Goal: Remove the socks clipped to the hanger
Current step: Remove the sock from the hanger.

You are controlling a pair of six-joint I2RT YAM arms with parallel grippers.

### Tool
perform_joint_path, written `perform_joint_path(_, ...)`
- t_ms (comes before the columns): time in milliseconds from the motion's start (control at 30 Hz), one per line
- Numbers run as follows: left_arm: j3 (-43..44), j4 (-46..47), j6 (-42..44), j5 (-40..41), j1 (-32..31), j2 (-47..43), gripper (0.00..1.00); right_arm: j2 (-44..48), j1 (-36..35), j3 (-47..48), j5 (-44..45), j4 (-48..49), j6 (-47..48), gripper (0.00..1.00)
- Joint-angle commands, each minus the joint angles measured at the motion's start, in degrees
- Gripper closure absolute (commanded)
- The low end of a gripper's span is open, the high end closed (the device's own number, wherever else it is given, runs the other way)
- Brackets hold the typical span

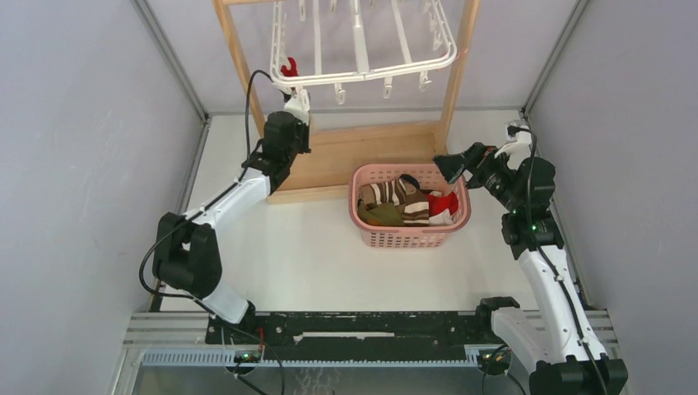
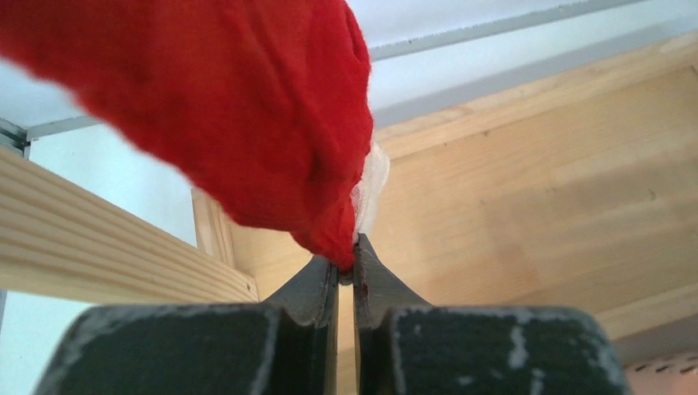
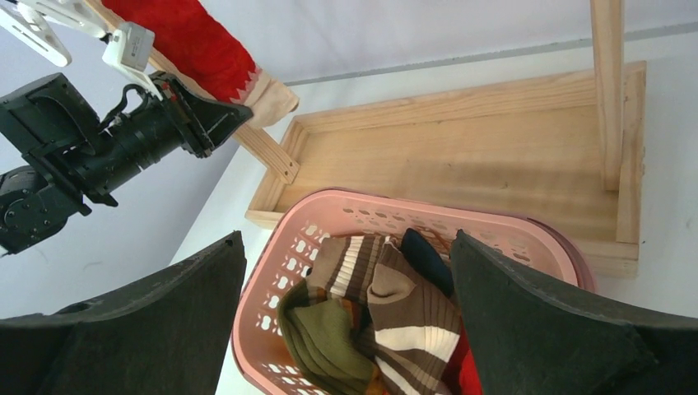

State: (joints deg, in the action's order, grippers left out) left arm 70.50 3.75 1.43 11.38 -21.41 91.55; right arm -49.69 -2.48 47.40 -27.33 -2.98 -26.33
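Flat white surface (image 1: pixel 313 255) underneath everything, walled in pale grey on both sides. At its far edge, a light wooden frame stand (image 1: pixel 362 152) with a shallow tray base and two uprights. Hung between those uprights, a white plastic rectangular hanger (image 1: pixel 360 45) with crossbars and small dangling clips (image 1: pixel 340 95) along its near rim.

Stretched from the near left corner up toward the hanger's front left corner, a white-and-black left arm. On the right, a matching arm folded back and angled toward the middle of the surface.

Just in front of the stand's base, right of centre, a pink perforated plastic basket (image 1: pixel 411 239). Heaped inside it, small fabric socks (image 1: pixel 399 202) in brown-and-cream stripes, olive green, navy and red.

At the hanger's front left corner, a single red sock (image 1: pixel 289 66) with a pale cream toe, hanging down from the rim beside the stand's left upright. Cannot tell whether a clip grips it.

Left end effector (image 2: pixel 346 267): closed almost to touching, pinching the lowest tip of the red sock between its dark fingertips (image 2: pixel 319 276).

Right end effector (image 3: pixel 346 239): spread fully wide, holding nothing, poised above the basket's right end, with the heaped socks framed between its two fingers in the wrist view.
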Motion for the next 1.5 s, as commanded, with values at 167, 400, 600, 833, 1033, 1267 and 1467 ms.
perform_joint_path(167,-6.3,0.9,-1.0,6.5,-2.1,-9.7,0.96,2.3,-0.6,0.4,-0.7,-0.5,-0.9,0.00)
perform_joint_path(400,-8.9,-0.4,-3.1,10.5,-4.6,-13.5,0.97,2.8,-1.4,0.4,-0.4,-1.0,-0.8,0.00)
perform_joint_path(600,-11.6,-0.9,-4.0,13.1,-6.4,-16.5,0.98,3.0,-2.2,0.4,0.0,-1.2,-0.8,0.00)
perform_joint_path(833,-13.9,-1.8,-5.8,15.7,-8.0,-20.7,0.99,3.1,-3.3,0.4,0.7,-1.3,-0.8,0.00)
perform_joint_path(1033,-15.5,-3.1,-7.3,17.4,-9.5,-24.6,0.99,3.4,-4.0,0.4,1.3,-1.9,-0.6,0.00)
perform_joint_path(1267,-16.0,-5.1,-6.8,19.3,-13.4,-27.9,0.99,4.2,-4.6,0.4,1.8,-2.7,-0.5,0.00)
perform_joint_path(1467,-16.0,-5.8,-6.0,20.8,-16.9,-29.5,0.99,5.1,-4.7,0.4,2.1,-3.4,-0.4,0.00)
